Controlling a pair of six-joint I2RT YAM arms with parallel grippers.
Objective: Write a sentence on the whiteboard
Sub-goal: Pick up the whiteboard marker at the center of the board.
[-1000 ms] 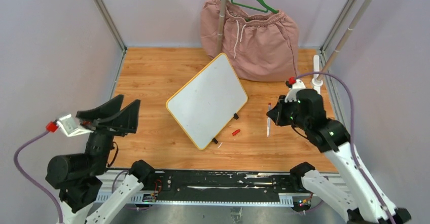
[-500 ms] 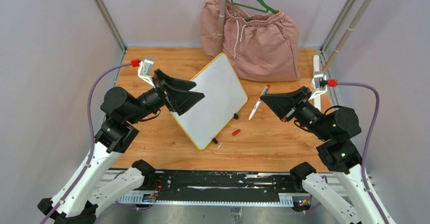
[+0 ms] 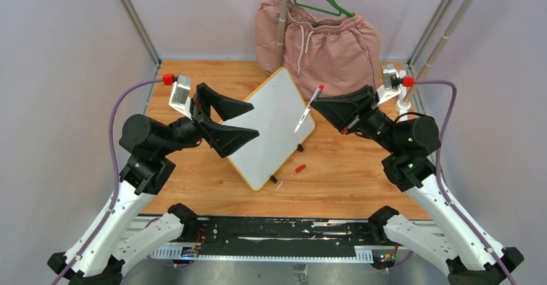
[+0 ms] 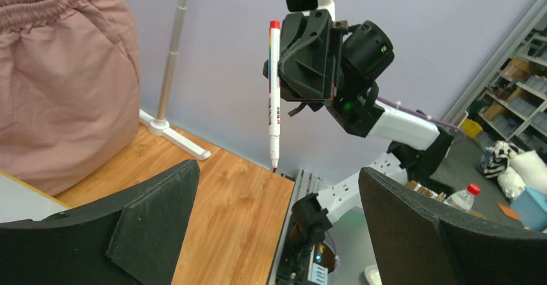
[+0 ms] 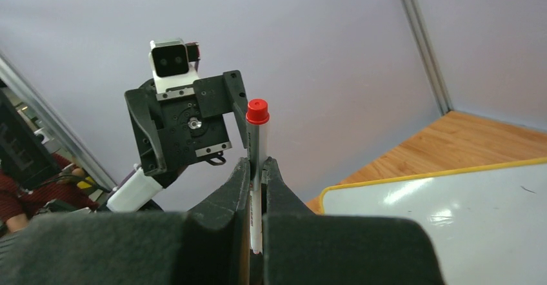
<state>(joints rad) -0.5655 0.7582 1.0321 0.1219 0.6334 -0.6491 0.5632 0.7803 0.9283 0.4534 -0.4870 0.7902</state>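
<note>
The whiteboard [image 3: 268, 130] lies turned on the wooden table, white with a yellow rim and black feet. Its face shows no lettering, so the sentence is not in view. My right gripper [image 3: 314, 106] is shut on a white marker [image 3: 308, 109], red end up and bare tip down, above the board's right edge. The marker also shows in the right wrist view [image 5: 257, 137] between my shut fingers [image 5: 237, 188], with the board [image 5: 451, 220] below. My left gripper [image 3: 255, 120] is open and empty over the board's left part. In its wrist view the marker [image 4: 274, 98] hangs ahead.
A small red cap [image 3: 300, 167] lies on the table near the board's lower right edge. Pink shorts [image 3: 319, 43] hang on a green hanger behind the board, beside a metal pole [image 3: 282, 27]. A white stand base [image 3: 403, 98] sits at the right rear.
The right gripper lifted the marker higher and carried it left and back to the board's right edge. The left arm swung from the near left to over the board.
</note>
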